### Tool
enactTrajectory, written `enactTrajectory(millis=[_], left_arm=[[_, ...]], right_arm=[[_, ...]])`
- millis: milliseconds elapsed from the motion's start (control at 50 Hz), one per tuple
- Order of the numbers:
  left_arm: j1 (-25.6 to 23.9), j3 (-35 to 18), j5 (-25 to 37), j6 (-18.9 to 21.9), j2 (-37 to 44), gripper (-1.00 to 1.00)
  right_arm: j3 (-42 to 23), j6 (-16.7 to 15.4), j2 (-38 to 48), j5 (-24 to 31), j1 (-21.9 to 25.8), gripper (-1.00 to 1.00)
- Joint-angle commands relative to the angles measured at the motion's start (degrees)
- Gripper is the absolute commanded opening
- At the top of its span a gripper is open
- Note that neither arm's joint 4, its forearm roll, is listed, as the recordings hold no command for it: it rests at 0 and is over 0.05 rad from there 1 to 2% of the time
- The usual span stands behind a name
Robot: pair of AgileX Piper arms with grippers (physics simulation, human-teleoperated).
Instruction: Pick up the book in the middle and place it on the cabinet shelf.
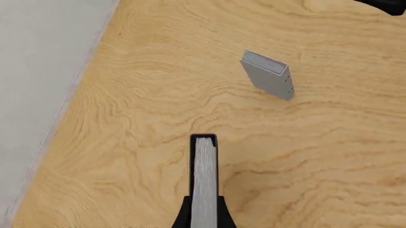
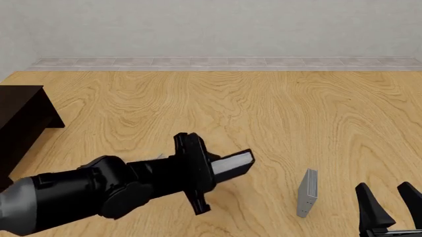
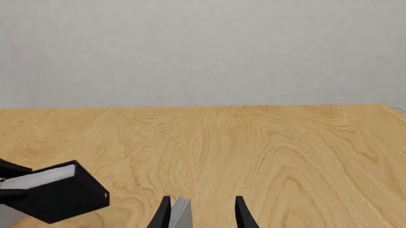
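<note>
You have the book (image 2: 232, 166) clamped in the left end effector (image 2: 212, 170), its fingers closed flat on the two black covers with the white page edges facing out past the tips, as the left wrist view shows. In the front view the book appears lifted off the table (image 2: 264, 113), held roughly level and pointing toward the right, so the pick looks done and the carry is the step in hand.

The cabinet shelf (image 2: 23, 116) sits at the far left edge of the front view, well apart from the book and on the opposite side of your left arm from where the book now points. The next move calls for swinging that arm back to the left and raising the book enough to clear the cabinet's flat top before you lower it and let go.

One thin grey book (image 2: 307, 191) stands upright on the table near the right end effector (image 2: 390, 202), which hangs with its fingers spread and holding nothing. In the right wrist view that grey book shows just between those open fingers, so keep the right arm still to avoid toppling it.
</note>
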Motion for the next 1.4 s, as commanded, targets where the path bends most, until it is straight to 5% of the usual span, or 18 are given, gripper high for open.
enactTrajectory(millis=[20,320,460,800,1180,1400], left_arm=[[1.96,2.86,-3.99,5.44,-6.09,-1.0],[5.06,6.63,-8.02,12.39,-16.36,-1.0],[6.25,5.85,-7.04,11.98,-19.11,-1.0],[12.06,5.81,-5.42,18.52,-25.83,-1.0],[23.99,1.9,1.39,24.65,-32.2,-1.0],[33.97,1.79,-0.21,27.3,-32.3,-1.0]], right_arm=[[-0.01,-0.21,0.0,0.02,0.06,1.0],[0.01,-0.4,0.0,0.08,0.09,1.0],[0.02,-0.48,0.0,0.17,0.09,1.0],[0.02,-0.64,0.0,0.15,0.34,1.0],[0.02,-0.73,0.0,0.09,0.55,1.0],[0.02,-0.96,-0.01,-0.09,0.67,1.0]])
